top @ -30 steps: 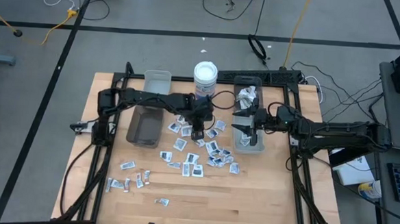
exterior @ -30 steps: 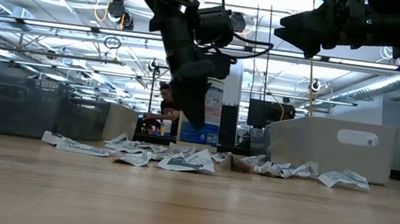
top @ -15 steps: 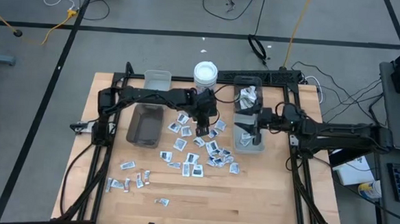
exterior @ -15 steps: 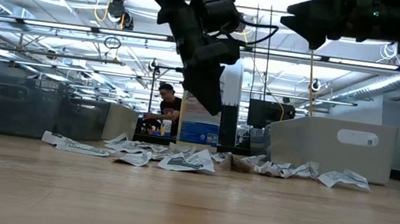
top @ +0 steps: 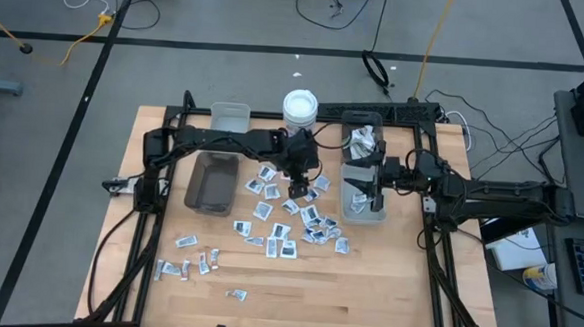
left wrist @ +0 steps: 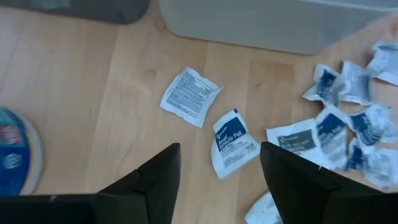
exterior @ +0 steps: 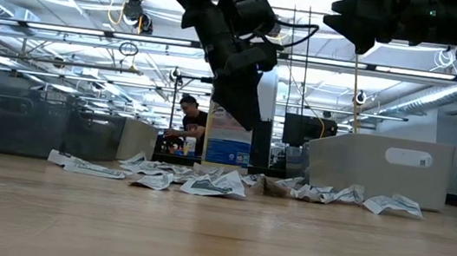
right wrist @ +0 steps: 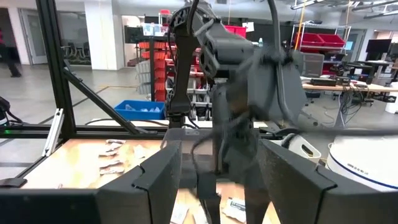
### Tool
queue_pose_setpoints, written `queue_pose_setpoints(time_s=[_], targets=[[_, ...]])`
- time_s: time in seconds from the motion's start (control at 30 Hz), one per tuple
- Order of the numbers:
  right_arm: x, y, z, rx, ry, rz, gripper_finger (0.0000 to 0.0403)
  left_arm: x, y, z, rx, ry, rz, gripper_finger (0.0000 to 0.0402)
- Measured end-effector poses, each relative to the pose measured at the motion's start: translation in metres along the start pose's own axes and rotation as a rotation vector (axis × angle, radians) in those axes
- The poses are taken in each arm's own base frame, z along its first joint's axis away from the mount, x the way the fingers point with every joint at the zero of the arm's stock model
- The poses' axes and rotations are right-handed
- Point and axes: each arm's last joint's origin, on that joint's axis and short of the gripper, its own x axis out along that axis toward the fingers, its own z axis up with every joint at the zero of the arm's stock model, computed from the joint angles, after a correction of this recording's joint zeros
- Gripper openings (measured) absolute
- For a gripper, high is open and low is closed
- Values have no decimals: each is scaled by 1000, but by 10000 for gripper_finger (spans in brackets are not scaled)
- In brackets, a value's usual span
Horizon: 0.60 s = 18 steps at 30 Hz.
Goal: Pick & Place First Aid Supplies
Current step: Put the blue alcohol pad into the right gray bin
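A: Against the picture from a second ago, the left gripper (top: 294, 191) has risen off the packet scatter (top: 287, 219) and shifted toward the white tub (top: 300, 108); its fingers (left wrist: 152, 180) now stand spread with nothing between them.

B: The right gripper (top: 371, 200) has drawn back a little over the clear bin (top: 362, 209) at the right, jaws apart and empty too.

A: The wooden table (top: 265, 292) carries the first aid packets in a loose heap at its middle, with a few strays (top: 189, 263) toward the front left. A grey bin (top: 211, 182) sits at the left.

B: From table height, a person (exterior: 187, 121) is seated far back in the workshop, under ceiling lights.

A: Only the left wrist view shows single packets clearly: a white square with dark print (left wrist: 189, 97) and a blue-printed pad (left wrist: 232, 141) lying apart on the wood.
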Motion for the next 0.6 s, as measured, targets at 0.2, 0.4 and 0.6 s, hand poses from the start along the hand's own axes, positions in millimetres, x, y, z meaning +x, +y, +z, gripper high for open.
queue_pose_setpoints(time_s=[0.2,0.4,0.6], targets=[[0,0,0,-1,0,0,208,24,0,-7,3,39,-4,228],[0,0,-1,1,7,0,208,37,1,-7,17,21,1,228],[-1,0,-1,-1,13,0,208,65,2,-20,9,87,-10,228]])
